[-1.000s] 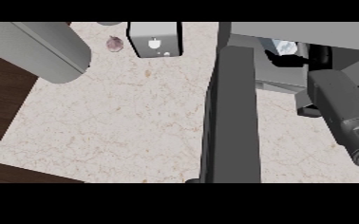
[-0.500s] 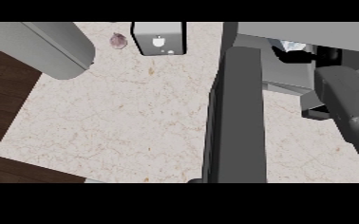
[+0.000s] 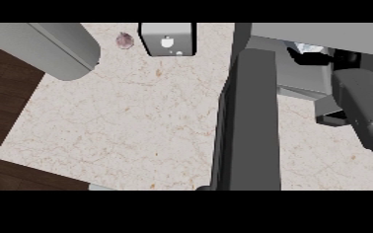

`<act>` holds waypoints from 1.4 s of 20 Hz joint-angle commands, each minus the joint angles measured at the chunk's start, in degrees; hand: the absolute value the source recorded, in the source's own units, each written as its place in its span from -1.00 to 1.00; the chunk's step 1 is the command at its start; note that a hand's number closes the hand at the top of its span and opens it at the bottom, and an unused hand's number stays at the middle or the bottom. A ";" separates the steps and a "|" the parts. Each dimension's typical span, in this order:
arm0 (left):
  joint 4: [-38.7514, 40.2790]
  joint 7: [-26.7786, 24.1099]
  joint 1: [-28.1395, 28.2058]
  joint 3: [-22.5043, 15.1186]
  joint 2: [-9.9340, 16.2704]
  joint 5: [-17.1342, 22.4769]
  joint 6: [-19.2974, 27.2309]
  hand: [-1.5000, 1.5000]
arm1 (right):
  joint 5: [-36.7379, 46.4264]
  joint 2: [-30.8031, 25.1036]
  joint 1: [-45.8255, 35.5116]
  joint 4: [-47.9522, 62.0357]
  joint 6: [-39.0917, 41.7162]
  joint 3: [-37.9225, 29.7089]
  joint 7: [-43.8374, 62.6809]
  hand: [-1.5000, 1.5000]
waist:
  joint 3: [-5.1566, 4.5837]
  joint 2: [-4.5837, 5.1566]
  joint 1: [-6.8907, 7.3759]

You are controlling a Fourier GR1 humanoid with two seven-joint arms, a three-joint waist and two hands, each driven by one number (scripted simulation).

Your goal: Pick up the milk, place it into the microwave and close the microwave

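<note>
Speckled counter, small purplish object

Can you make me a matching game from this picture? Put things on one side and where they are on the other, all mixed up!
Things:
1. microwave door
2. milk
3. purple lump
4. large grey rounded object

Places:
A. top left corner
B. in the middle, swung open
C. top right, beyond the door
D. on the counter, beside the white box

Pairs: 1-B, 2-C, 3-D, 4-A
</note>
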 commanded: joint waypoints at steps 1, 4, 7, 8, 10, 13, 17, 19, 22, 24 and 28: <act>-0.07 0.48 -0.76 -0.65 0.38 -0.98 0.09 -1.00 | -2.08 1.62 -1.26 -0.27 1.51 -2.05 0.21 -1.00 | 0.37 -0.31 -0.22; 0.83 0.15 -1.00 -0.71 0.09 -0.90 -0.10 -1.00 | -3.24 3.96 -3.43 -1.44 6.86 -2.85 -2.03 -1.00 | 0.32 -0.54 0.72; 1.73 -0.29 -2.05 -0.61 0.67 -2.25 -0.88 -1.00 | 0.55 4.18 -4.36 0.96 8.62 0.91 1.31 -1.00 | -0.13 -0.36 1.24; 1.67 -0.25 -2.99 -0.92 0.72 -2.11 -0.30 -1.00 | 1.79 5.44 -4.42 1.32 7.46 2.11 1.56 -1.00 | -0.14 -0.47 1.00; 1.47 0.00 -3.10 -1.25 0.23 -3.39 0.19 -1.00 | 2.58 6.31 -6.64 1.57 6.14 2.83 4.04 -1.00 | -0.20 -0.79 1.17; 1.94 -0.06 -3.26 -1.65 0.38 -3.02 -0.41 -1.00 | 2.96 8.00 -8.85 1.74 2.47 3.08 7.04 -1.00 | -0.30 -1.07 1.57; 2.80 0.74 -2.70 -1.91 0.57 -3.19 -0.37 -1.00 | 3.00 9.62 -10.33 1.95 0.85 3.06 9.32 -1.00 | -0.30 -1.64 0.48; 3.19 0.57 -2.94 -1.94 0.45 -3.83 -0.48 -1.00 | 2.26 12.35 -10.47 0.97 -1.82 2.30 8.12 -1.00 | -0.27 -1.54 0.53; 3.66 0.16 -2.05 -3.13 -1.07 -5.88 -1.69 -1.00 | 1.66 13.59 -11.22 -0.20 -1.38 1.57 6.60 -1.00 | -0.30 -1.96 -0.56; 3.04 0.53 -2.97 -2.90 -0.12 -4.89 -1.02 -1.00 | 1.98 13.16 -11.32 -0.26 -1.77 1.67 6.47 -1.00 | -0.21 -1.87 -0.58; 4.87 0.51 -0.68 -4.62 -1.99 -5.83 -3.11 -1.00 | 0.60 12.72 -10.52 -1.09 -3.39 -0.12 5.67 -1.00 | -0.31 -2.56 -2.51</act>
